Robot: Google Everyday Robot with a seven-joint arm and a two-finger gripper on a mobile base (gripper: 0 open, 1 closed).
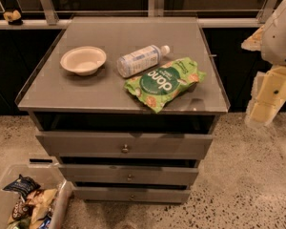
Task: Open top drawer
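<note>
The top drawer (124, 144) is the widest grey front under the cabinet top, with a small round metal knob (125, 149) at its centre. It stands slightly out from the cabinet, with a dark gap above it. Two narrower grey drawer fronts (128, 174) sit below it. My gripper (264, 109) is at the right edge of the view, beside the cabinet's right side, higher than the cabinet top and well away from the knob.
On the grey cabinet top (62, 87) lie a white bowl (83, 59), a plastic bottle on its side (139, 60) and a green snack bag (164, 82). A clear bin with snack packets (26, 204) stands on the speckled floor at lower left.
</note>
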